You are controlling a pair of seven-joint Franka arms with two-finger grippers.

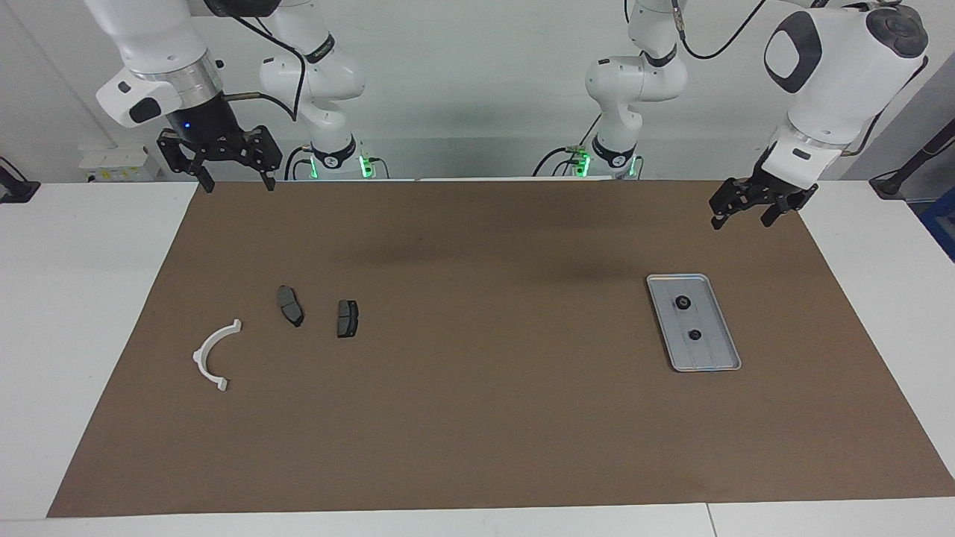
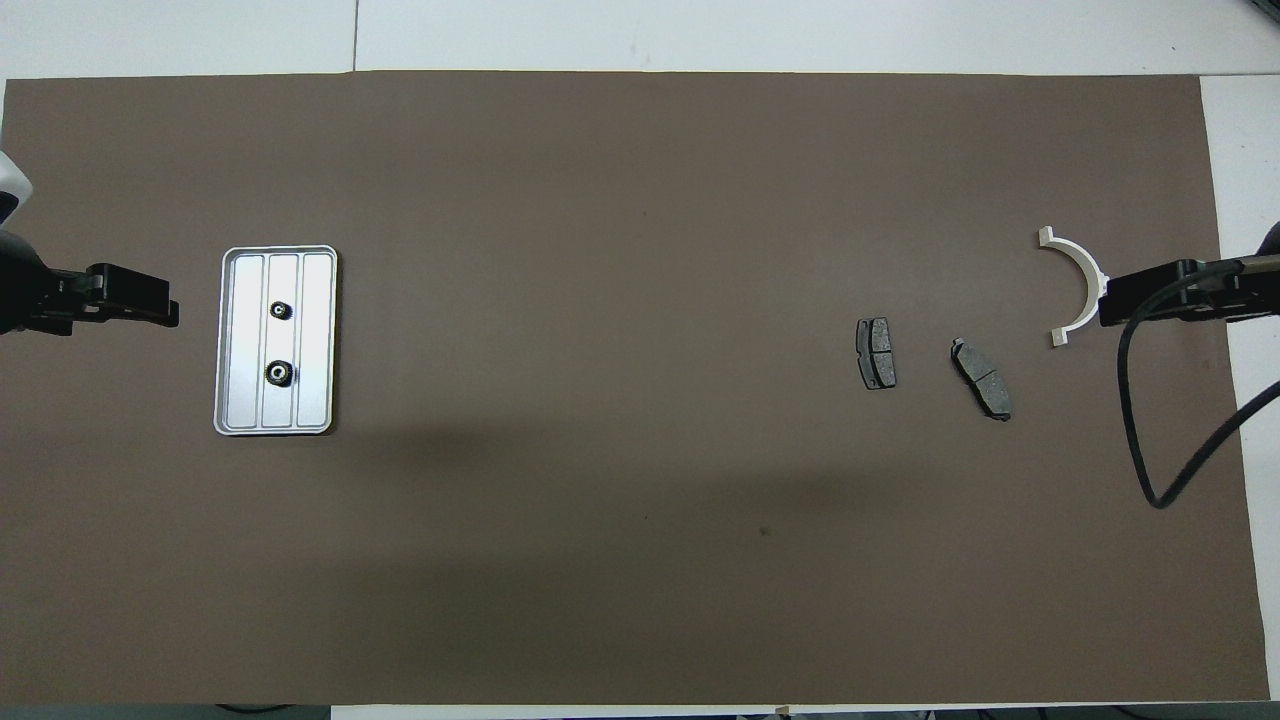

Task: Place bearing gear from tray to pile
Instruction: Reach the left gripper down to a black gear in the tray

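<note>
So here's my setup right now: a flat rectangular silver metal tray [image 2: 229, 340] with rounded corners, a raised rim and lengthwise ribs sits on the matte brown table mat [image 2: 620, 500], toward the left arm's end. On it I've got two small round black bearing gears, one [image 2: 280, 310] farther from the robots and the other [image 2: 277, 374] nearer, both lying on the tray's middle strip, a little apart.

Well away from the tray, toward the right arm's end, is the pile: two dark grey brake-pad-shaped pieces [image 2: 876, 353] [image 2: 981, 378] with a dull, gritty look, and a smooth white half-ring plastic bracket [image 2: 1074, 285] just past them, none of them touching.

The left gripper [image 1: 744, 212] hangs in the air near the tray, fingers spread, holding nothing. The right gripper [image 1: 234, 182] hovers over the mat's edge by the pile, also spread wide and empty.
</note>
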